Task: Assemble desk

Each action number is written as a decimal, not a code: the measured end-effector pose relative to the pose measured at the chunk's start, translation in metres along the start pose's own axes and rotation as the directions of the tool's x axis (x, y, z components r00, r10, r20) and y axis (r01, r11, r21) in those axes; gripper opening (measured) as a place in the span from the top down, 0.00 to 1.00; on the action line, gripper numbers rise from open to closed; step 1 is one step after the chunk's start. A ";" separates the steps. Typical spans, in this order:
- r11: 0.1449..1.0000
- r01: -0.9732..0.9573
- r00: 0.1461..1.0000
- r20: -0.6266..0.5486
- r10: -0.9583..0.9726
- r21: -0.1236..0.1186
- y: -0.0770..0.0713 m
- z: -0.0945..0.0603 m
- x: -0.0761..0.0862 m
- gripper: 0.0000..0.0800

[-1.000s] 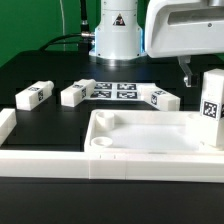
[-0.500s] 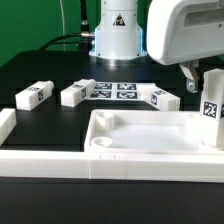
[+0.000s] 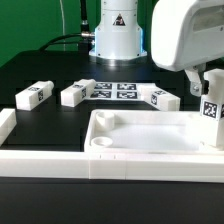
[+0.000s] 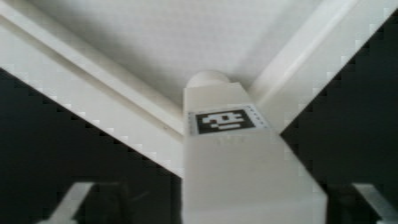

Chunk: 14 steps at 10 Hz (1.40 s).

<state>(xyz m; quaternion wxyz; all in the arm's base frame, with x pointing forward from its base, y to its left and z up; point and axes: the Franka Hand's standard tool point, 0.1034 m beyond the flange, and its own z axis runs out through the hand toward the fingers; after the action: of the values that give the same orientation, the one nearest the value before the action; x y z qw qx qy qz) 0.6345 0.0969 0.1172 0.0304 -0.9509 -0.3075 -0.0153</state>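
We see the big white arm [image 3: 185, 35] reaching straight down on the exterior view's right. Under it lies the desk top [image 3: 150, 130], flat on the table. One leg [image 3: 212, 112] stands up tall in the desk top's corner. The gripper [image 4: 222, 205] is around the top of that leg. Its fingers [image 4: 86, 205] sit one on each side with a little gap, so they are not squeezing it.

Exterior wide; wrist close (shared leg [image 4: 231, 160])
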 end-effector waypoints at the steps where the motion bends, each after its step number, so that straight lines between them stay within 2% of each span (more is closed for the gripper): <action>1: 1.000 -0.004 1.000 0.000 0.004 0.000 0.000 0.000 0.000 0.44; 2: 1.000 -0.021 1.000 0.000 0.021 0.000 0.000 0.000 0.000 0.64; 4: 1.000 -0.029 1.000 0.000 0.029 0.001 0.000 0.000 0.000 0.64; 7: 0.967 -0.256 0.967 -0.001 0.256 0.004 -0.001 0.000 0.001 0.64; 10: 0.843 -0.538 0.843 -0.001 0.538 0.008 -0.002 0.001 0.000 0.64; 12: 0.729 -0.684 0.729 0.000 0.685 0.013 -0.002 0.001 0.000 0.64; 14: 0.603 -0.797 0.604 0.006 0.797 0.029 0.000 0.002 -0.001 0.64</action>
<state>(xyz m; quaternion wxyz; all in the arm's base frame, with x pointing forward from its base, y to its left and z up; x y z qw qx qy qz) 0.6339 0.0969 0.1155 0.0486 -0.9878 0.1477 0.0005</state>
